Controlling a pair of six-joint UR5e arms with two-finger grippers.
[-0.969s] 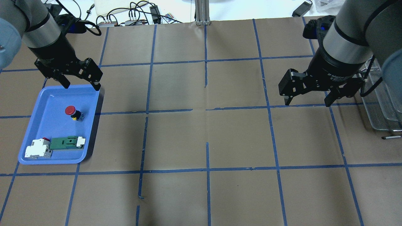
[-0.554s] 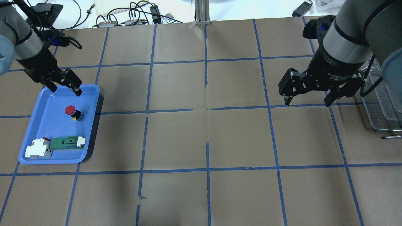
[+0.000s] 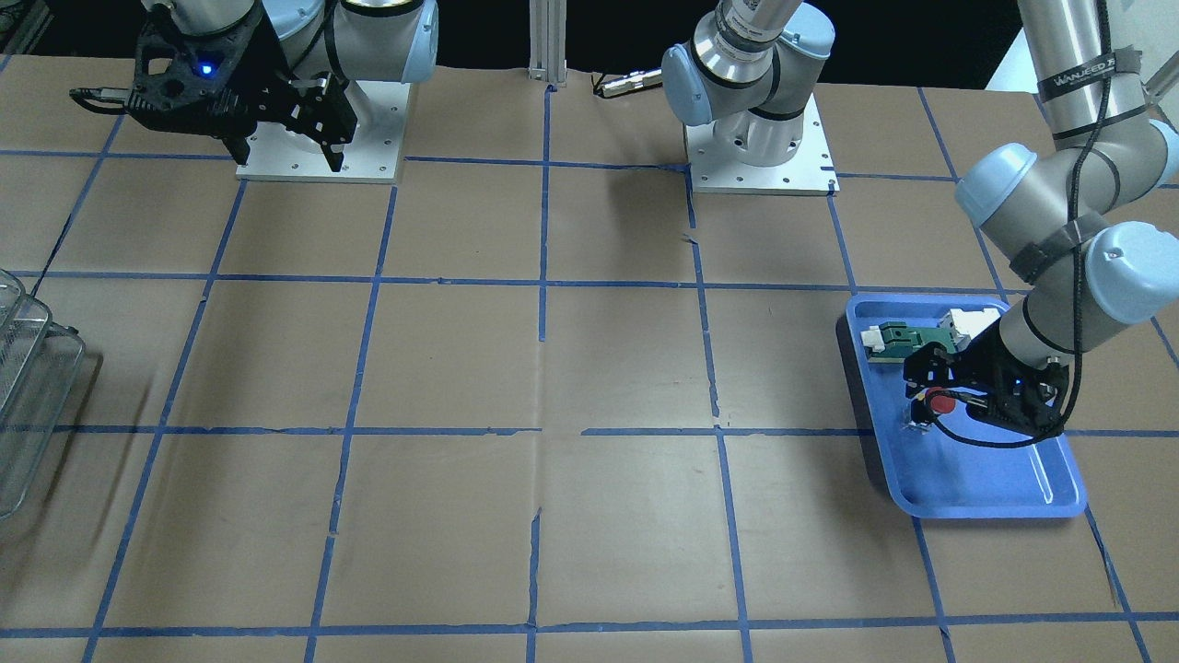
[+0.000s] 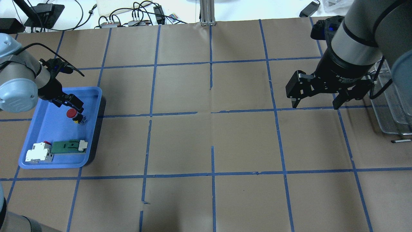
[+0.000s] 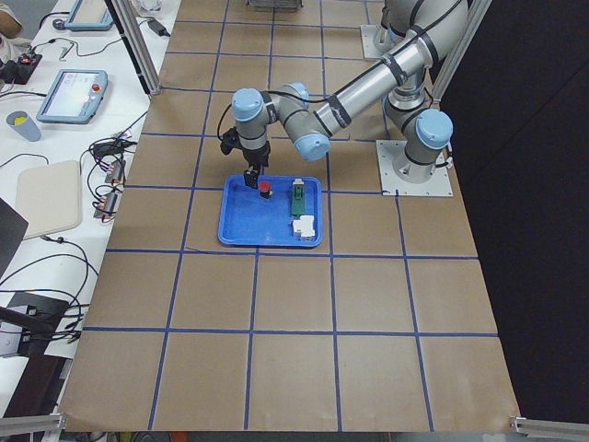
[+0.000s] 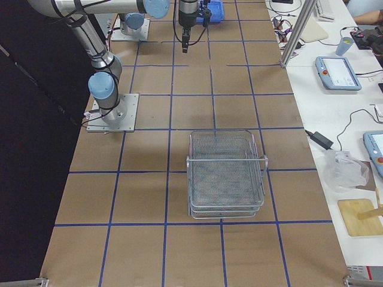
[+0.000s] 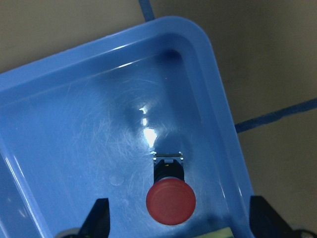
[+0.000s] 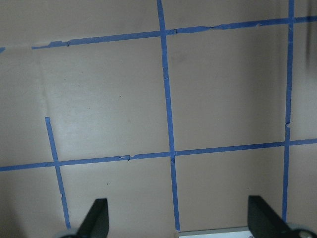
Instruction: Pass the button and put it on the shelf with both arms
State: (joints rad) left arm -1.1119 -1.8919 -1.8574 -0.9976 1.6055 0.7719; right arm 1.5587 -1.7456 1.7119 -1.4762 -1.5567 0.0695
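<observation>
- Your left jaws stand open astride the button, a fingertip on either side and neither touching it that I can see. If you close on the round red cap alone, it could squirt out sideways, since the cap offers no flat face.
- Come down too far and the fingertips would strike the floor of the tray. That could shove the tray along the table and carry the button off line.
- Grip it deep and little may be left sticking out for the right jaws, so the hand-over could fail or drop it.
- The right jaws hang wide open, holding nothing, over bare table at about 3 o'clock in the overhead view, just beside the shelf.
- The button sits in the tray at the table's 9 o'clock, in the tray's far half, well apart from the green board at its 6 o'clock.
- It looks small: a glossy red mushroom cap on a short black-and-silver base. It seems tipped, with the cap toward 10 o'clock and the base toward 4, though I cannot be sure.
</observation>
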